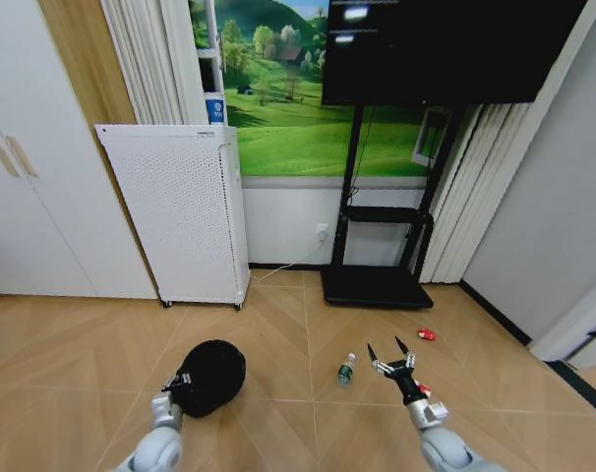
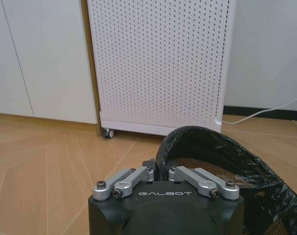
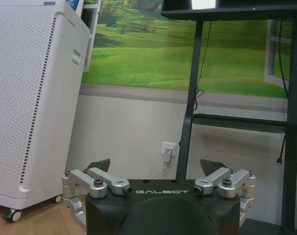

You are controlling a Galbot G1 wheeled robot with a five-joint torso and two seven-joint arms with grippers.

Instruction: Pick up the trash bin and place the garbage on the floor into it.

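Left gripper (image 1: pixel 177 382) was closed on the near rim of the trash bin (image 1: pixel 214 372), its fingers clamped together. Right gripper (image 1: pixel 390 352) hovered spread wide and empty; bottle (image 1: pixel 346 370) lay just left of it, red-and-white pieces (image 1: pixel 427 334) just right.

I see the bin (image 1: pixel 211 376) on the floor to my left, in front of the tall box (image 1: pixel 180 211). The bottle (image 1: pixel 346 369) lies right of the bin. Two scraps (image 1: pixel 427 334) lie farther right, before the stand (image 1: pixel 377 280).
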